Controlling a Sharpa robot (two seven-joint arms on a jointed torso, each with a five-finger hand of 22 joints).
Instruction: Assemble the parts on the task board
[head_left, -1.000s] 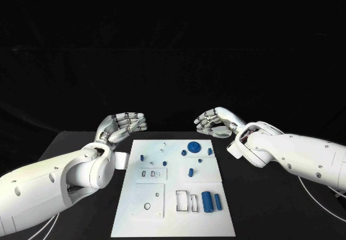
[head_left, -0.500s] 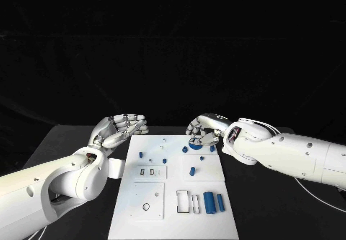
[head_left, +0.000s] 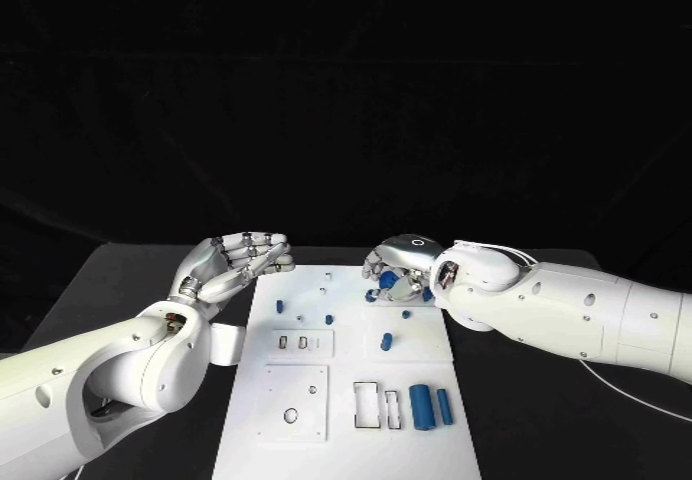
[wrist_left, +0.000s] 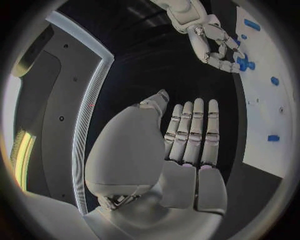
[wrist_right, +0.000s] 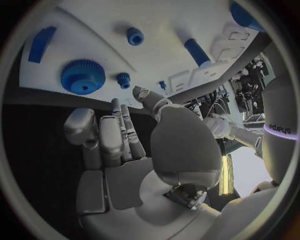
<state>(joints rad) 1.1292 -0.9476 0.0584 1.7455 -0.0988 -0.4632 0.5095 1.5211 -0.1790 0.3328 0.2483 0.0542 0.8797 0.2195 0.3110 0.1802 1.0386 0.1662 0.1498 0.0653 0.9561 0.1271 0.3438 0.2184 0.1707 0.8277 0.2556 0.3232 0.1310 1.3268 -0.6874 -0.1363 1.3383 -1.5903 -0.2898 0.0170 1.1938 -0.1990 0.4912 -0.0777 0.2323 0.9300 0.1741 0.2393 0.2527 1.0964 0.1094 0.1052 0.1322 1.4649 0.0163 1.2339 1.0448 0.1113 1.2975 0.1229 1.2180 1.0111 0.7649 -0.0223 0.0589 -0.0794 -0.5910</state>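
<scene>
Head view: the right hand (head_left: 400, 268) is low over the far end of the task board (head_left: 346, 420), its fingers bent down around the blue gear (head_left: 389, 281). Whether the fingers already touch the gear I cannot tell. The left hand (head_left: 235, 262) is raised beside the far left corner of the board, palm turned inward and fingers loosely curled, holding nothing. The other parts lie apart on the board — a large blue cylinder (head_left: 420, 406) near the front, a short blue peg (head_left: 387, 342) in the middle.

Left wrist view: the left hand (wrist_left: 187, 140) has its fingers straight and side by side, empty. Far from it the right hand (wrist_left: 212, 42) reaches to the gear (wrist_left: 240, 61) at the edge of the board (wrist_left: 265, 100).

Right wrist view: the right hand (wrist_right: 119, 135) has its fingers stretched toward the board (wrist_right: 156, 30) with nothing between them. The gear (wrist_right: 82, 76) lies flat, teeth around, just beyond the fingertips (wrist_right: 117, 104), and a small toothed part (wrist_right: 124, 78) is just beside it.

So the gear lies directly ahead of and under the right hand, which is clearly the nearer one. I judge the coming move is to close on the gear from above.
</scene>
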